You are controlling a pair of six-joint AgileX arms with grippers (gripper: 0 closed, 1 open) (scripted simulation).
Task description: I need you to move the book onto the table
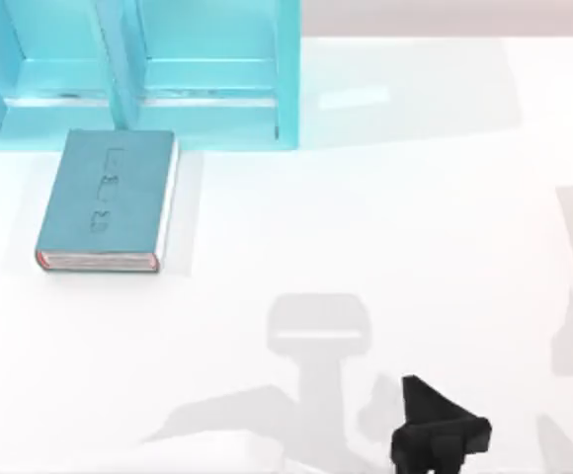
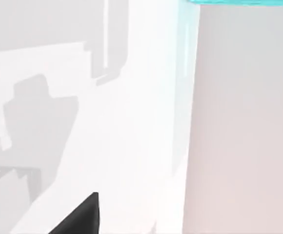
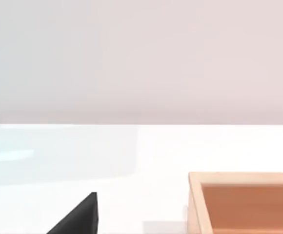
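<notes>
Already the book [image 1: 107, 202] lies flat on the table [image 1: 385, 227], cover up, at about 10 o'clock in the top view, just in front of the turquoise shelf [image 1: 138, 69] and apparently clear of its base, though the far edge sits very close to it. Judging from that, the transfer itself looks done and the step in hand is retreat or parking. One gripper [image 1: 435, 434] sits low at about 5 o'clock in the top view, well apart from the book, holding nothing; I take it as the left gripper, but can't confirm which arm it belongs to, and can't tell how far its fingers are spread. Left wrist view gives a dark fingertip [image 2: 80, 217] over bare white table with a sliver of turquoise at the edge. Right wrist view gives a similar fingertip [image 3: 78, 217] and a wooden tray [image 3: 244, 202] near it on the table; right gripper's opening also can't be told. Next move, as I read it: nothing to grasp, just keep both arms off the book and hold clear.
</notes>
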